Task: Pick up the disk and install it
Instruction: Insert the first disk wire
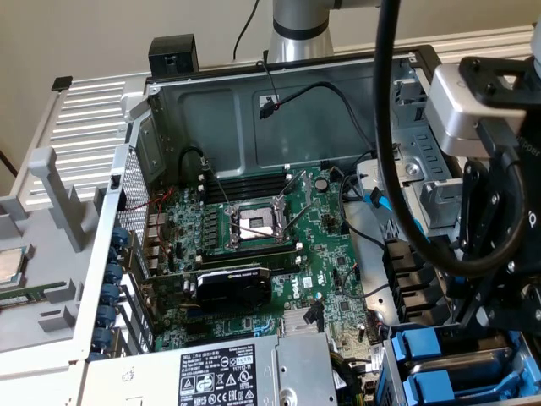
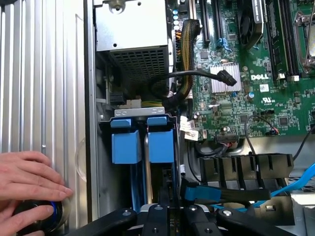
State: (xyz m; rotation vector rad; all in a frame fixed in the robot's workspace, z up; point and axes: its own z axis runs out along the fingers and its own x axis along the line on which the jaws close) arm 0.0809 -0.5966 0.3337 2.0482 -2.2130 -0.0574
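Observation:
Two blue carrier fronts (image 2: 123, 145) (image 2: 161, 142) sit side by side in the drive bay at the case's edge. Their silver bodies are hidden inside the bay, so I cannot tell which one is the disk. My gripper (image 2: 167, 216) hangs right over the bay, its black links filling the edge of the wrist view, in line with the carrier nearer the motherboard. In the exterior view the gripper (image 1: 490, 321) stands at the right above the blue carriers (image 1: 427, 355).
A person's hand (image 2: 27, 177) rests on a black button with a blue light (image 2: 39, 214) outside the case wall. Black cables (image 2: 197, 76), a blue cable (image 2: 295, 182) and the motherboard (image 1: 254, 254) lie beside the bay. The power supply (image 2: 130, 29) adjoins it.

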